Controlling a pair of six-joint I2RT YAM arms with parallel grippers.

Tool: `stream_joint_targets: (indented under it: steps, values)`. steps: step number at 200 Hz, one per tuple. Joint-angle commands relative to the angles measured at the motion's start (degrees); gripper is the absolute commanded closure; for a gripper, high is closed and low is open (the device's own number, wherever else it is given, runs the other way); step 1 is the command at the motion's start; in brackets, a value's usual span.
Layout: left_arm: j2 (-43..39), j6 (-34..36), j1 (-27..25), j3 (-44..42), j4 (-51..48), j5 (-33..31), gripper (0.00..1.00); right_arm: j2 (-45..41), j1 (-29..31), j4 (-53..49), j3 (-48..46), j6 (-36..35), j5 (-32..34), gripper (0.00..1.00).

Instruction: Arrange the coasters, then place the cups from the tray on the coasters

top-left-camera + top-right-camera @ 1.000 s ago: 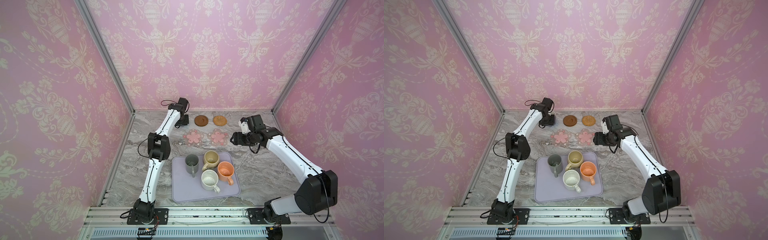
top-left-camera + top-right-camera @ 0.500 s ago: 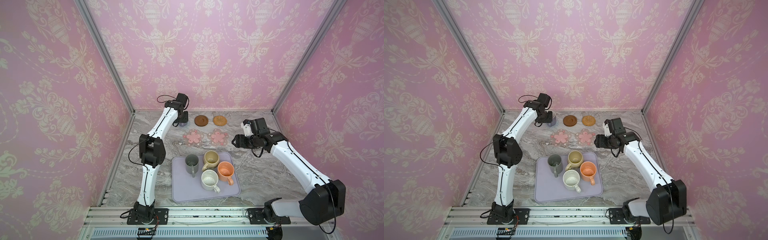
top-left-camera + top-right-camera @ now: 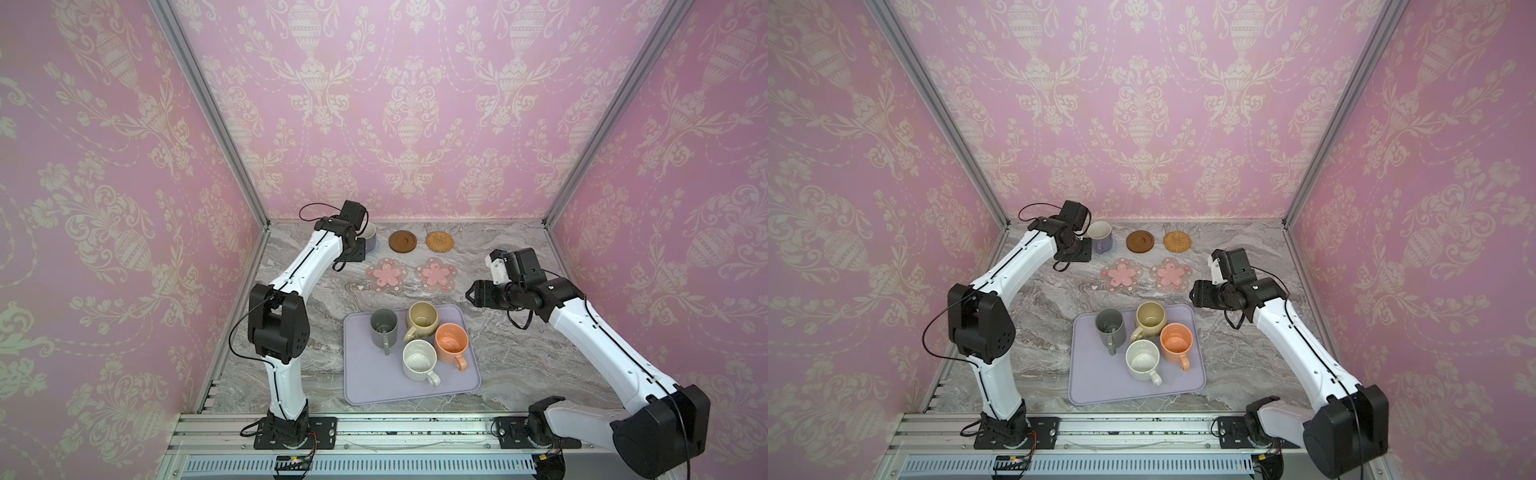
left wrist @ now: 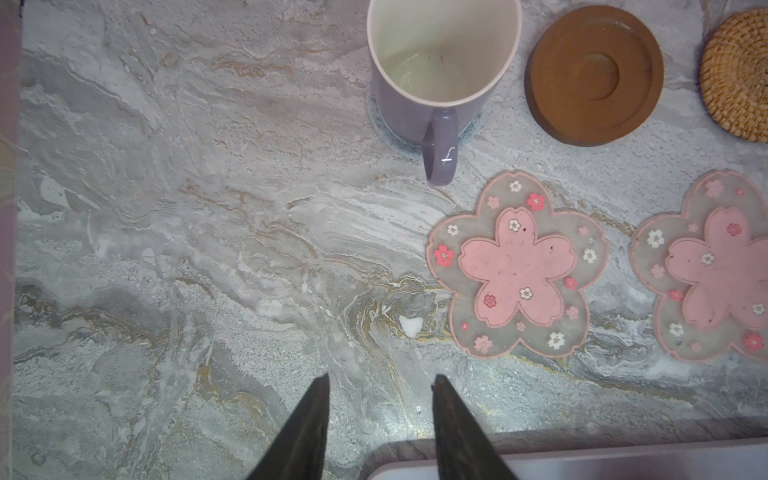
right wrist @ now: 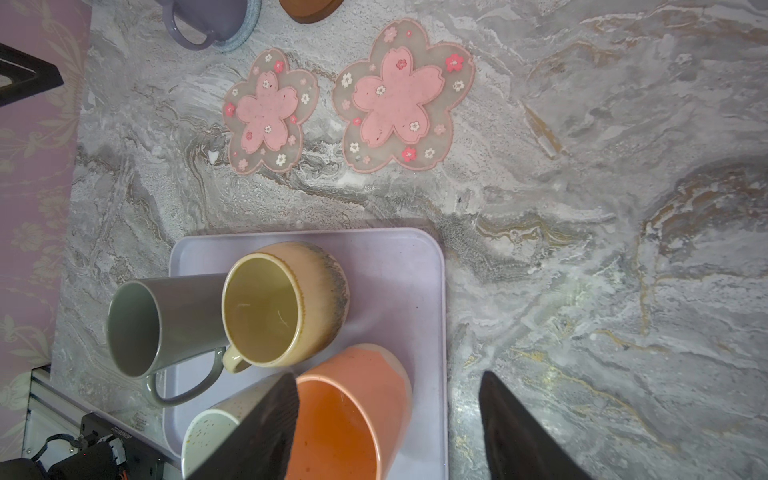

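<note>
- Lavender cup [image 4: 440,70] on blue crocheted coaster [image 4: 388,132], far left of worktop [image 4: 166,208].
- Left fingers [image 4: 303,436] apart, empty, near it.
- Right fingers [image 5: 257,436] spread wide, empty, above tray [image 5: 395,270] edge.
- Dark grey cup [image 3: 383,328], beige cup [image 3: 422,320], orange cup [image 3: 451,341], speckled white cup [image 3: 419,359] on tray.
</note>
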Motion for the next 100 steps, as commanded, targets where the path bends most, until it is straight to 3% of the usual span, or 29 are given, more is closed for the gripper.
stream_joint_targets:
  steps: [1, 100]
  values:
    - [-4.94, 1.89, -0.36, -4.93, 1.22, -3.34, 0.57, -2.37, 1.11, -1.75, -2.27, 2.12, 1.49, 0.30]
    - [-22.47, -1.81, -0.90, -25.15, 4.71, -0.84, 0.57, -6.97, 7.09, -0.89, -6.93, 6.44, 3.93, 0.30]
